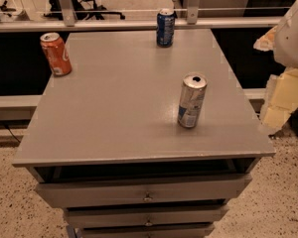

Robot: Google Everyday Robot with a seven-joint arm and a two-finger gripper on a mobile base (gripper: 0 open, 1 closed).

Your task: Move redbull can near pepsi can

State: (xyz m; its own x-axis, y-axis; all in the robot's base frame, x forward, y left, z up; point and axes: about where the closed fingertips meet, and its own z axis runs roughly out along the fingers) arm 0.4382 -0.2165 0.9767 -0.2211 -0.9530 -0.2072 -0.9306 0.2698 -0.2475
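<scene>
The redbull can (191, 101), slim and silver with blue patches, stands upright on the right half of the grey table top (119, 98), toward the front. The pepsi can (165, 28), dark blue with a silver top, stands upright at the table's far edge, right of centre. The two cans are well apart. My open right gripper, white and rounded, shows at the upper right edge, off to the side of the table.
An orange-red can (55, 54) stands at the far left corner of the table. Drawers (144, 192) sit below the top. A metal rail (139, 23) runs behind the table. The yellowish blocks (283, 100) at right are my gripper's fingers, in the air.
</scene>
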